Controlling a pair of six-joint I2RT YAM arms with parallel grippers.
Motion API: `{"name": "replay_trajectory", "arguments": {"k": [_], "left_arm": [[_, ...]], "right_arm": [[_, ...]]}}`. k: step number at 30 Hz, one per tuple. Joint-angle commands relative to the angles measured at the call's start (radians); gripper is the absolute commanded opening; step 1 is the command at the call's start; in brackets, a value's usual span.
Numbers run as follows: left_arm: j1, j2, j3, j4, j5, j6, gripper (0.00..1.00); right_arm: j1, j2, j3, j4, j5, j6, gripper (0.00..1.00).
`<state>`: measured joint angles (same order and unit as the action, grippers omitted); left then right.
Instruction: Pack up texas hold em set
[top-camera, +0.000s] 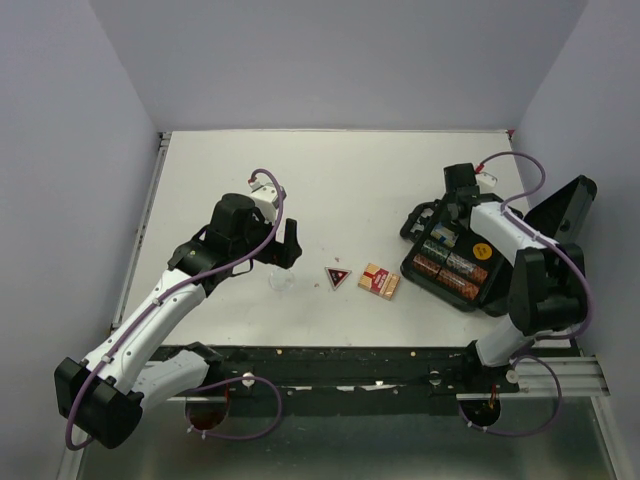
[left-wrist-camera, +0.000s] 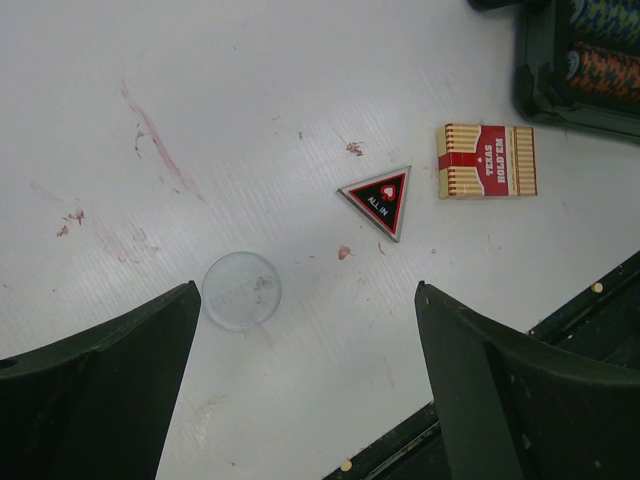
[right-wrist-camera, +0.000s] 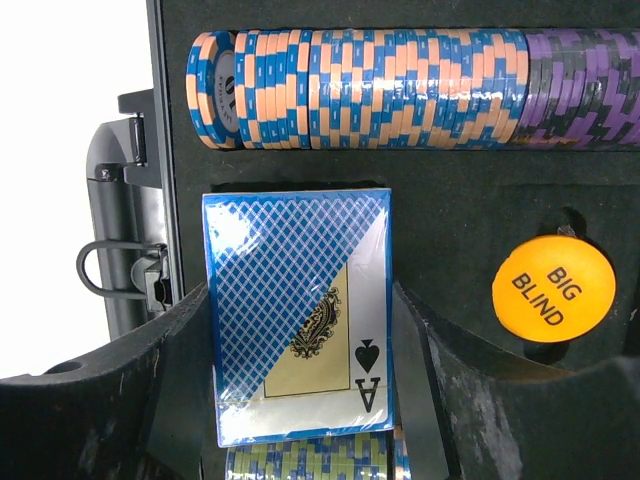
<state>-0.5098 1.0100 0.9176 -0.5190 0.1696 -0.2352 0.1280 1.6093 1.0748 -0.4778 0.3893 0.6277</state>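
While the left hand (left-wrist-camera: 305, 295) hangs released, fingers spread wide and holding nothing, three loose pieces lie on the bench (left-wrist-camera: 250, 100) ahead of it. A clear disc (left-wrist-camera: 241, 290) is nearest, just inside the left finger. A triangular marker (left-wrist-camera: 380, 200) lettered ALL IN lies beyond it, and a red card box (left-wrist-camera: 487, 160) lies flat near that, short of the case (left-wrist-camera: 540, 90). None touches another.

Handling, as judged: the disc is thin, smooth and faint against the white surface, so a pinch across its rim may slip. The triangle offers straight edges. The red box is light, stiff card, best taken across its narrow width.

Farther off, at the right of the bench, the black case lies open with its lid (top-camera: 560, 205) tilted back. Within it a row of chips (right-wrist-camera: 400, 88), blue-and-orange running into purple, fills the far slot. An orange marker (right-wrist-camera: 553, 288) reading BIG BLIND sits in a round recess, and another chip row shows at the lower edge.

The right hand (right-wrist-camera: 300, 300) is clenched on a blue card box (right-wrist-camera: 297, 335), fingers (right-wrist-camera: 120, 400) against both long sides, over the compartment between the chip rows. Its film wrap looks slick. Whether it is fully seated cannot be told.
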Motion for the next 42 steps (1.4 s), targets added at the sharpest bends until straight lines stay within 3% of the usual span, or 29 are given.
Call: {"name": "replay_trajectory", "arguments": {"k": [1,18,21,23,24,26,33,38,42], "left_arm": [[0.005,-0.002,-0.01,0.011,0.016,-0.004,0.97],[0.005,-0.004,-0.013,0.014,0.028,-0.012,0.96],[0.005,-0.007,-0.013,0.016,0.033,-0.013,0.96],[0.005,-0.002,-0.014,0.016,0.036,-0.015,0.96],[0.005,-0.002,-0.014,0.016,0.036,-0.015,0.96],[0.005,-0.002,-0.014,0.016,0.033,-0.015,0.96],[0.007,-0.001,-0.014,0.014,0.025,-0.013,0.96],[0.005,0.006,-0.013,0.014,0.027,-0.013,0.96],[0.005,0.006,-0.013,0.014,0.027,-0.013,0.96]], "right_arm": [[-0.001,0.054,0.01,0.007,0.02,0.032,0.01],[-0.001,0.107,0.028,-0.031,0.109,0.109,0.03],[-0.001,0.098,0.027,-0.041,0.117,0.099,0.2],[-0.001,0.095,0.036,-0.051,0.117,0.086,0.37],[-0.001,0.093,0.042,-0.057,0.117,0.076,0.48],[-0.001,0.089,0.062,-0.076,0.128,0.067,0.79],[0.002,0.018,0.094,-0.099,0.137,0.018,0.96],[0.027,-0.064,0.099,-0.056,0.096,-0.066,0.95],[0.039,-0.103,0.08,0.036,-0.021,-0.141,0.91]]}}
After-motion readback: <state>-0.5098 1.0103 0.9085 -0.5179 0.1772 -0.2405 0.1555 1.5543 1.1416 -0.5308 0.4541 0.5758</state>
